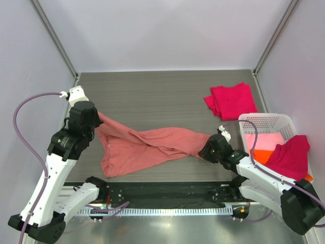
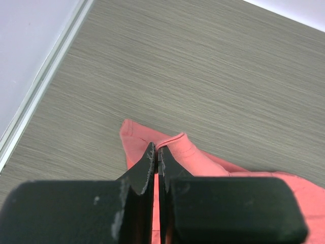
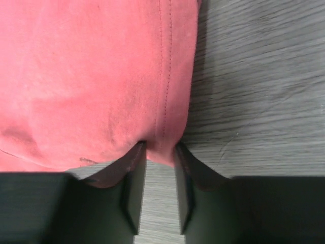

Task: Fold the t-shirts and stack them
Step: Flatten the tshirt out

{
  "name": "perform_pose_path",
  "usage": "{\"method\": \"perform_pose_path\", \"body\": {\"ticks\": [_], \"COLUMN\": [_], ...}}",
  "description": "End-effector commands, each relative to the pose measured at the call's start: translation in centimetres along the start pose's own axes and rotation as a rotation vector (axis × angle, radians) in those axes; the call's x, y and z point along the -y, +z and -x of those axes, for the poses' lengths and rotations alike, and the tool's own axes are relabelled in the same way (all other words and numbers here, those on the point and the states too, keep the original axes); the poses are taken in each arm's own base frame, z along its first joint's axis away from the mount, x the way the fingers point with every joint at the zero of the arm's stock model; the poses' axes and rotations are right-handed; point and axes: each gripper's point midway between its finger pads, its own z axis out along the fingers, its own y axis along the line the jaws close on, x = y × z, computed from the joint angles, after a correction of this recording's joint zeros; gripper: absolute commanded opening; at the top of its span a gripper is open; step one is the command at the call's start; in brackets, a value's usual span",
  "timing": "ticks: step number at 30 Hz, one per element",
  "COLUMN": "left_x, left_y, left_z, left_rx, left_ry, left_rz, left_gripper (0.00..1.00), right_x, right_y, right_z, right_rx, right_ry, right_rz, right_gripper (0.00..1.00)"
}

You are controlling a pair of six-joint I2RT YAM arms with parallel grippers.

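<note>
- The salmon-pink t-shirt (image 1: 147,145) lies twisted across the near half of the tabletop (image 1: 152,96), stretched from the left edge toward the right.
- The left pincer (image 2: 155,152) is pressed together on a corner of it near the left edge.
- The right pincer (image 3: 158,152) is closing on a stitched hem at the other end.
- A crimson-red t-shirt (image 1: 231,100) sits folded by the far right corner.
- A second crimson t-shirt (image 1: 292,155) drapes over the white basket (image 1: 269,121) at the right edge.

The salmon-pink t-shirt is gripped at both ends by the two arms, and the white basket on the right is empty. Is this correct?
No: the white basket is not empty. The top external view shows light pink cloth and orange cloth inside it and a crimson t-shirt draped over its rim. Also, only the left arm grips the salmon-pink t-shirt; the right is still closing on its end.
</note>
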Motion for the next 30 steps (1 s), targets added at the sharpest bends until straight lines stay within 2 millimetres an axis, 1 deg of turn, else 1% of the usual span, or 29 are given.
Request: {"method": "perform_pose_path", "body": {"ticks": [1, 2, 5, 6, 8, 9, 10, 11, 13, 14, 15, 16, 17, 18, 19, 20, 21, 22, 23, 24, 25, 26, 27, 28, 29, 30], "left_x": [0.0, 0.1, 0.2, 0.4, 0.5, 0.7, 1.0, 1.5, 2.6, 3.0, 4.0, 4.4, 5.0, 5.7, 5.9, 5.8, 6.1, 6.0, 5.2, 5.0, 3.9, 3.6, 3.3, 2.3, 1.8, 1.4], "left_y": [-0.2, -0.2, -0.1, -0.1, 0.1, 0.2, 0.2, 0.8, 1.3, 1.8, 2.6, 3.1, 3.7, 4.4, 4.8, 5.2, 5.7, 5.9, 6.2, 5.6, 6.1, 6.0, 5.1, 4.6, 4.0, 3.1], "left_z": [1.1, 1.2, 1.0, 0.9, 0.9, 0.8, 0.7, 0.5, 0.7, 0.6, 0.8, 1.0, 1.2, 2.3, 2.8, 3.7, 5.3, 6.2, 7.3, 9.3, 10.3, 11.1, 12.7, 13.8, 14.6, 15.8], "left_rx": [0.045, 0.045, 0.037, 0.033, 0.025, 0.02, 0.009, -0.009, -0.035, -0.059, -0.092, -0.11, -0.137, -0.139, -0.146, -0.14, -0.126, -0.116, -0.106, -0.077, -0.07, -0.06, -0.028, 0.002, 0.026, 0.062], "left_ry": [-0.023, -0.025, -0.024, -0.024, -0.024, -0.03, -0.03, -0.023, -0.028, -0.025, -0.016, -0.024, -0.034, -0.046, -0.054, -0.073, -0.093, -0.109, -0.141, -0.169, -0.199, -0.221, -0.249, -0.272, -0.286, -0.299], "left_rz": [-0.008, -0.01, -0.013, -0.019, -0.022, -0.024, -0.032, -0.031, -0.049, -0.054, -0.052, -0.054, -0.065, -0.064, -0.06, -0.051, -0.047, -0.042, -0.026, -0.03, -0.004, -0.007, -0.022, -0.004, -0.001, -0.003], "left_gripper": [0.0, 0.0, 0.0, 0.0, 0.0, 0.0, 0.0, 0.0, 0.0, 0.0, 0.0, 0.0, 0.0, 0.0, 0.0, 0.0, 0.0, 0.0, 0.0, 0.0, 0.0, 0.0, 0.0, 0.0, 0.0, 0.0], "right_x": [0.5, 0.5, 0.1, -0.6, -1.5, -2.6, -3.3, -5.3, -6.0, -8.2, -8.7, -9.5, -11.3, -12.1, -12.7, -14.4, -15.0, -15.6, -16.7, -17.0, -17.3, -18.2, -18.2, -18.7, -19.4, -19.6], "right_y": [0.4, 0.4, 0.3, 0.0, -0.6, -1.3, -1.9, -3.1, -4.0, -5.4, -5.7, -6.1, -6.8, -7.1, -7.4, -8.0, -8.4, -8.7, -9.7, -10.0, -10.7, -12.1, -12.6, -13.4, -14.8, -15.9], "right_z": [-0.9, -0.9, -0.7, -0.2, 0.9, 2.2, 3.1, 5.1, 6.8, 9.0, 9.8, 10.8, 12.5, 13.5, 14.8, 16.8, 17.7, 18.9, 21.3, 22.0, 23.1, 24.8, 25.6, 26.1, 27.0, 27.3], "right_rx": [-0.032, -0.033, -0.037, -0.028, -0.002, 0.032, 0.055, 0.097, 0.126, 0.174, 0.183, 0.201, 0.22, 0.23, 0.247, 0.264, 0.268, 0.276, 0.304, 0.301, 0.316, 0.338, 0.348, 0.348, 0.37, 0.372], "right_ry": [0.002, -0.001, -0.005, -0.016, -0.025, -0.039, -0.048, -0.052, -0.087, -0.089, -0.101, -0.115, -0.116, -0.117, -0.108, -0.112, -0.107, -0.103, -0.085, -0.077, -0.065, -0.053, -0.044, -0.045, -0.045, -0.051], "right_rz": [-0.024, -0.025, -0.016, 0.002, 0.017, 0.033, 0.044, 0.08, 0.049, 0.082, 0.075, 0.08, 0.099, 0.108, 0.114, 0.138, 0.145, 0.155, 0.184, 0.19, 0.203, 0.246, 0.253, 0.284, 0.317, 0.349], "right_gripper": [0.33, 0.29, 0.08, 0.01, 0.01, 0.01, 0.01, 0.01, 0.01, 0.01, 0.01, 0.01, 0.01, 0.01, 0.01, 0.01, 0.01, 0.01, 0.01, 0.01, 0.01, 0.01, 0.01, 0.01, 0.01, 0.01]}}
